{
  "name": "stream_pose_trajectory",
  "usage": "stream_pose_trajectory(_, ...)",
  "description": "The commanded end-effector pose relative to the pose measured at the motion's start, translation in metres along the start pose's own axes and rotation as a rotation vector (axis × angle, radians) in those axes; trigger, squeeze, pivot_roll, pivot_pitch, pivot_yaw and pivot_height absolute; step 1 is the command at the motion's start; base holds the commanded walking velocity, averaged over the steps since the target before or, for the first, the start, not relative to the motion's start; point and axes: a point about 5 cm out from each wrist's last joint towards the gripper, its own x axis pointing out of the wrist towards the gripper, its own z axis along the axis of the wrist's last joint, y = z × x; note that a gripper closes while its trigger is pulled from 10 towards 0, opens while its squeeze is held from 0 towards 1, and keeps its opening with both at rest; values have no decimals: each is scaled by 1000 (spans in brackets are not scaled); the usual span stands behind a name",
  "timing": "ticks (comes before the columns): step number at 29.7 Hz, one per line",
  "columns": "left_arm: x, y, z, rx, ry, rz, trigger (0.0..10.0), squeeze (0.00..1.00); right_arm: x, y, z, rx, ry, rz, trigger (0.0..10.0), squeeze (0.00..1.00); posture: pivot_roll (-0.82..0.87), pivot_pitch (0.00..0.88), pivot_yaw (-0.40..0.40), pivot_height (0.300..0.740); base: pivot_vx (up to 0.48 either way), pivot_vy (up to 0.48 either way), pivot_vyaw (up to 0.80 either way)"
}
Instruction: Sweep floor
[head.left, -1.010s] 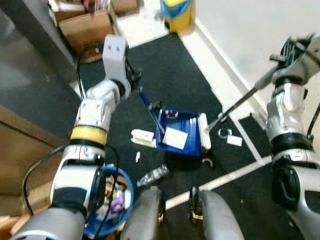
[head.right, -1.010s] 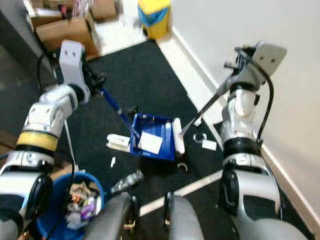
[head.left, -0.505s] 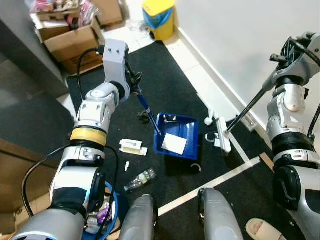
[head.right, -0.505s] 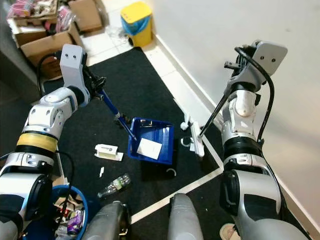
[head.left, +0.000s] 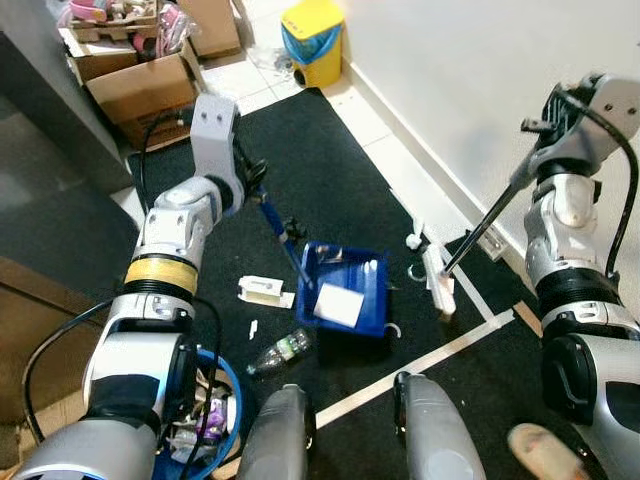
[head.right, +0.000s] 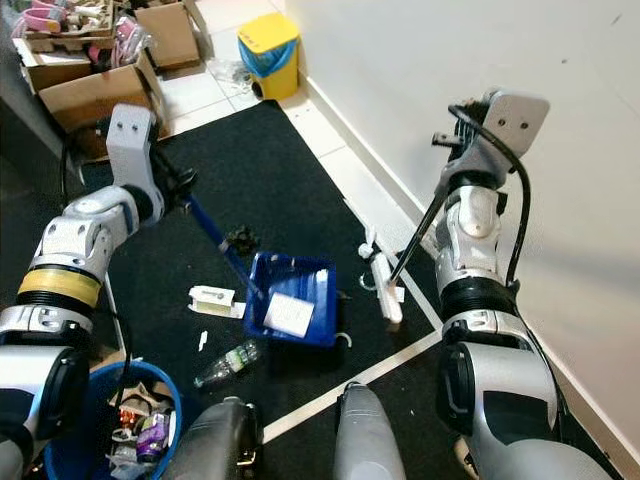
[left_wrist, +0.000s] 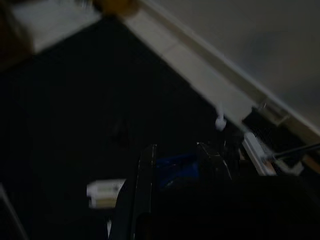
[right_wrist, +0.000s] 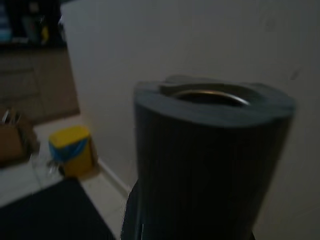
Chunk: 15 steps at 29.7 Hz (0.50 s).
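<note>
My left gripper (head.left: 258, 187) clamped on the blue dustpan's handle, blue plastic dustpan (head.left: 345, 300) on the black mat (head.left: 340, 170) holding white paper, my right gripper (head.left: 545, 150) clamped on the long-handled white broom (head.left: 437, 281), head just beside the dustpan.

A blue dustpan (head.right: 290, 300) holding a white paper (head.right: 288, 314) sits on the black mat (head.right: 270, 190), its handle in the left gripper (head.right: 182, 188); the right gripper (head.right: 452, 160) holds a broom (head.right: 385, 288) beside the wall.

Dustpan (head.left: 345, 300) sits mid-mat (head.left: 330, 180); box (head.left: 265, 291) and bottle (head.left: 280, 352) left, broom head (head.left: 437, 285) right.
</note>
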Motion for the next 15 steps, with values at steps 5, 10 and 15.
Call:
stream_pose_trajectory(5,3,11,0,3,10,34,10000,0,-4,10,-2,-28,-28,25,10000,0,37,206,65,740,0,0,0)
stream_pose_trajectory(10,5,14,1,111,31,85,10000,0,-4,18,0,-17,-59,52,10000,0,45,238,68,740,0,0,0)
stream_pose_trajectory(15,4,20,6,207,35,136,10000,0,-2,22,4,-23,-70,65,10000,0,62,265,70,740,0,0,0)
